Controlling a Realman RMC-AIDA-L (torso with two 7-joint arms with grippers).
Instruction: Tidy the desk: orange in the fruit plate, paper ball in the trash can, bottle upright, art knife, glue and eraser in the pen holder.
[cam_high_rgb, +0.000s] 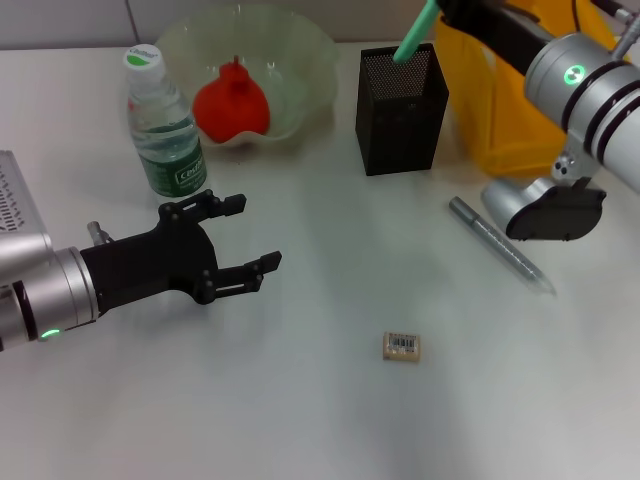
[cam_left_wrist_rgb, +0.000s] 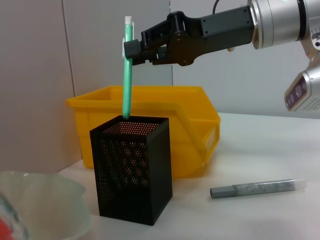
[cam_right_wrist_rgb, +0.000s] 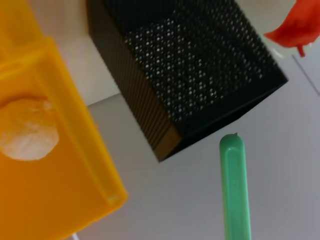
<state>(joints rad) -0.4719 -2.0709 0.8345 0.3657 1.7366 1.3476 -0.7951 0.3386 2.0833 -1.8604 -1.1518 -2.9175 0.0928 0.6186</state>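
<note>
My right gripper (cam_high_rgb: 440, 12) is shut on a slim green stick (cam_high_rgb: 413, 38), seemingly the glue (cam_left_wrist_rgb: 127, 75), and holds it upright with its lower end at the mouth of the black mesh pen holder (cam_high_rgb: 400, 105). A grey pen-shaped art knife (cam_high_rgb: 500, 245) with a clear cap lies on the desk to the holder's right. Near the front lies the beige eraser (cam_high_rgb: 401, 346). The orange (cam_high_rgb: 232, 105) sits in the pale-green fruit plate (cam_high_rgb: 300, 40). Beside it, the bottle (cam_high_rgb: 165, 125) stands upright. Inside the yellow trash can (cam_high_rgb: 500, 95) rests the paper ball (cam_right_wrist_rgb: 27, 130). My left gripper (cam_high_rgb: 255, 233) hovers open and holds nothing.
A bulky part of my right arm (cam_high_rgb: 545, 205) hangs low over the desk just right of the art knife. The trash can stands close behind and to the right of the pen holder. Bare white tabletop (cam_high_rgb: 320, 420) lies around the eraser.
</note>
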